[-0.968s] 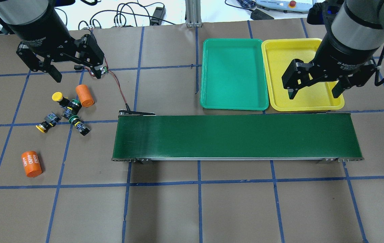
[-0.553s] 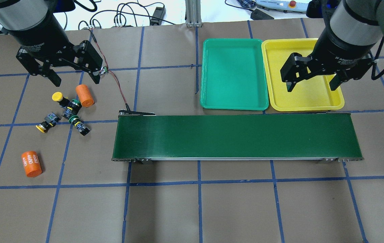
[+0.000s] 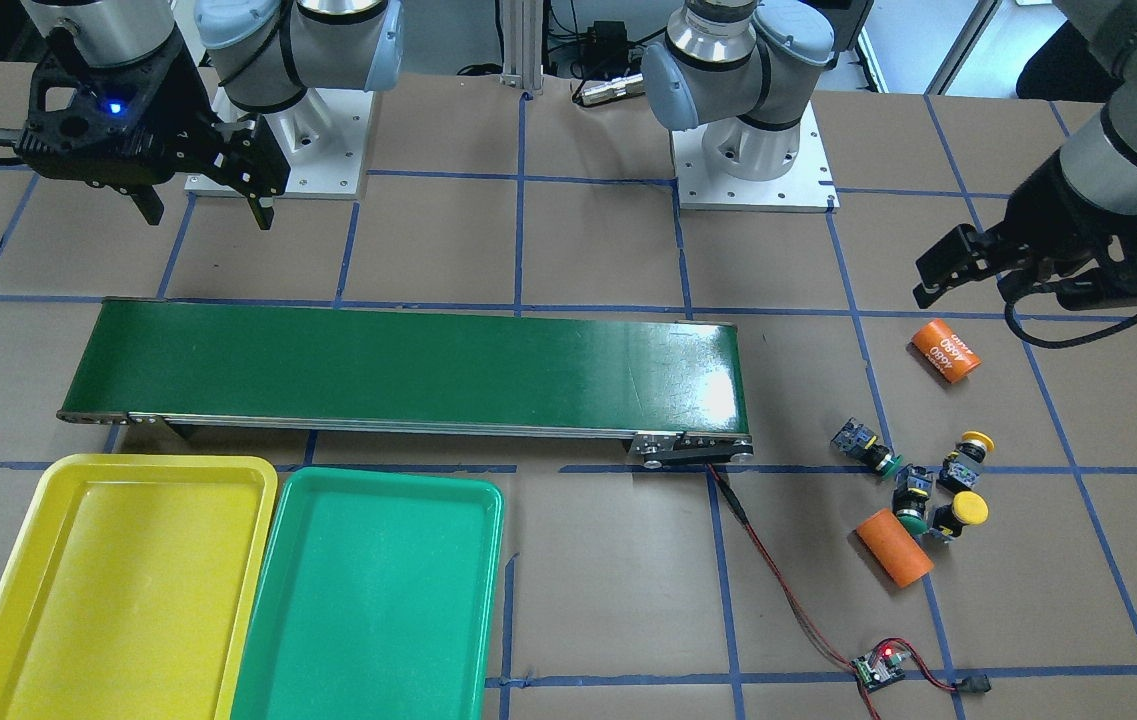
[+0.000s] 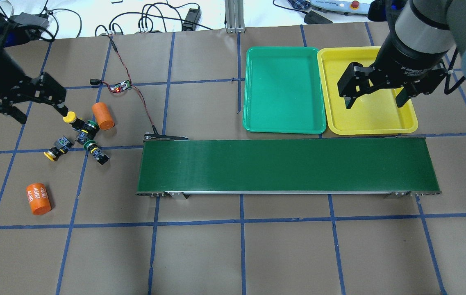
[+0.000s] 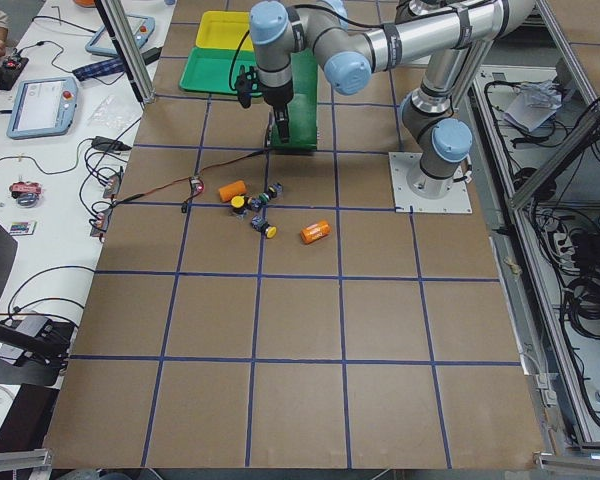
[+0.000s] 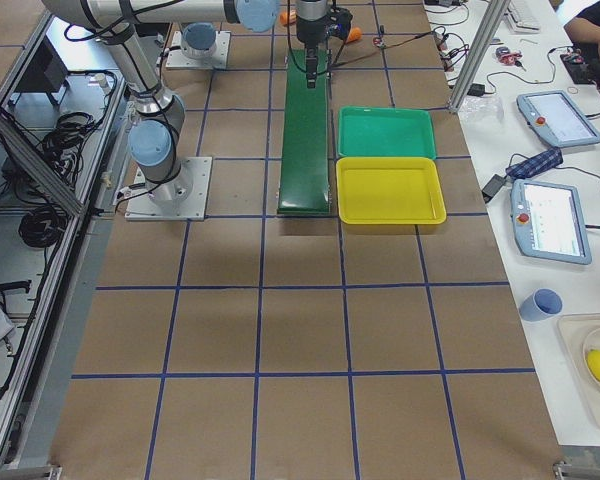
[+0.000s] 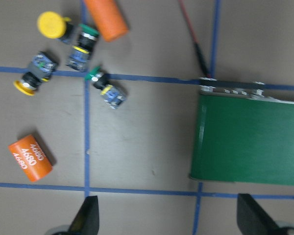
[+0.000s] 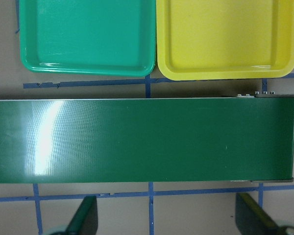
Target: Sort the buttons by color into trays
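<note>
Four buttons lie on their sides in a cluster on the table's left: two yellow (image 4: 69, 117) (image 4: 49, 155) and two green (image 4: 89, 127) (image 4: 91, 144). They also show in the left wrist view, yellow (image 7: 50, 24) and green (image 7: 94, 76). My left gripper (image 4: 43, 115) is open and empty, just left of the cluster in the overhead view. My right gripper (image 4: 373, 103) is open and empty above the conveyor belt. The green tray (image 4: 284, 90) lies beside the yellow one. Both trays hold nothing.
A long dark green conveyor belt (image 4: 286, 166) runs across the middle. One orange cylinder (image 4: 103, 116) lies right beside the buttons, another (image 4: 38, 198) nearer the front left. A small circuit board (image 4: 120, 86) with a red wire lies behind the cluster.
My left gripper has moved left and slightly nearer, from behind the buttons to their left side. My right gripper has shifted slightly farther back over the conveyor belt. Both stay open.
</note>
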`<move>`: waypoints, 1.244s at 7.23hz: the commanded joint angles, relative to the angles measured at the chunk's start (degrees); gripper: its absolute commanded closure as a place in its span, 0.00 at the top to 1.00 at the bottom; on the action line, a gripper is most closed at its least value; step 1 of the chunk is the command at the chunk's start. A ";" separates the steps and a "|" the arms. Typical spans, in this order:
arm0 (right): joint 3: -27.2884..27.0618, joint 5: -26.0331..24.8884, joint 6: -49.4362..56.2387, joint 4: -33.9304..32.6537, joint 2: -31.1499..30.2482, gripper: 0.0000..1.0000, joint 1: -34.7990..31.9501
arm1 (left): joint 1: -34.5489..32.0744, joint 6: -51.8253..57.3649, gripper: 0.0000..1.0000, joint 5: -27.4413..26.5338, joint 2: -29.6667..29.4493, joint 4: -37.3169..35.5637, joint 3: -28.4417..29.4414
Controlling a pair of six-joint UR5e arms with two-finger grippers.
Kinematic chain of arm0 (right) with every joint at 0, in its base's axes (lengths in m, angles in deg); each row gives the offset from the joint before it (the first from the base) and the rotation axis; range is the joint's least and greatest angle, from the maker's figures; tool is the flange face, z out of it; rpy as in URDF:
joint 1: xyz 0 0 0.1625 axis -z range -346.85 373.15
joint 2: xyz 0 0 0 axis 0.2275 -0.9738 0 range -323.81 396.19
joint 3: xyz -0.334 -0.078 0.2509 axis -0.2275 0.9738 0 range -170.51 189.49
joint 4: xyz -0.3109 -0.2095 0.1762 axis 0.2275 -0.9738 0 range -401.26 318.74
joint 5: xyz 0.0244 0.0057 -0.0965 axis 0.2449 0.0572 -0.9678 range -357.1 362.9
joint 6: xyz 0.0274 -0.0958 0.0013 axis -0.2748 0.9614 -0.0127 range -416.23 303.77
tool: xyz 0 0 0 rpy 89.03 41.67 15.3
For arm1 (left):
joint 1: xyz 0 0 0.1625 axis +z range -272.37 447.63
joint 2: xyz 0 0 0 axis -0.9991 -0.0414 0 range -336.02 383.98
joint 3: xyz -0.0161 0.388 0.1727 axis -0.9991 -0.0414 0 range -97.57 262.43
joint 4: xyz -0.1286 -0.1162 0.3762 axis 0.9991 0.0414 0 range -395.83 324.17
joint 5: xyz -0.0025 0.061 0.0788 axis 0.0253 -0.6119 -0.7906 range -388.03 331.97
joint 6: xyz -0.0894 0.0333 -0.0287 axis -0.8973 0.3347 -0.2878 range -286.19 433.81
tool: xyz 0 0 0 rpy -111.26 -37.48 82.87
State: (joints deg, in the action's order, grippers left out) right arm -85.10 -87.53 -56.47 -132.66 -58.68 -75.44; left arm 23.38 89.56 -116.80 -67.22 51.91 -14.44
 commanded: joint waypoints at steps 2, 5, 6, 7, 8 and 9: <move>-0.07 0.08 0.15 -7.30 1.87 1.00 0.00 | 13.77 2.62 1.00 -1.04 -1.96 -12.26 -10.50; 0.10 0.43 -0.55 -7.92 4.94 1.00 0.00 | 16.61 2.19 1.00 -3.33 -2.22 -30.45 -24.57; 0.02 -0.18 -0.81 -7.84 5.56 1.00 0.00 | 16.61 1.92 1.00 -3.25 -2.49 -31.65 -26.34; 0.02 -0.19 -0.73 -7.92 5.57 1.00 0.00 | 16.78 1.83 1.00 -3.25 -3.97 -31.66 -26.71; 0.02 0.07 -0.72 -7.66 5.22 1.00 0.00 | 16.79 1.83 1.00 -3.07 -6.25 -31.75 -26.80; 0.11 0.25 -0.64 -7.66 4.87 1.00 0.00 | 16.79 2.27 1.00 -3.16 -8.10 -35.41 -26.80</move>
State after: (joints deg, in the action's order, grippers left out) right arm -85.06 -87.49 -57.18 -140.39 -53.47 -75.45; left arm 40.13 91.50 -119.96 -72.93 19.51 -41.04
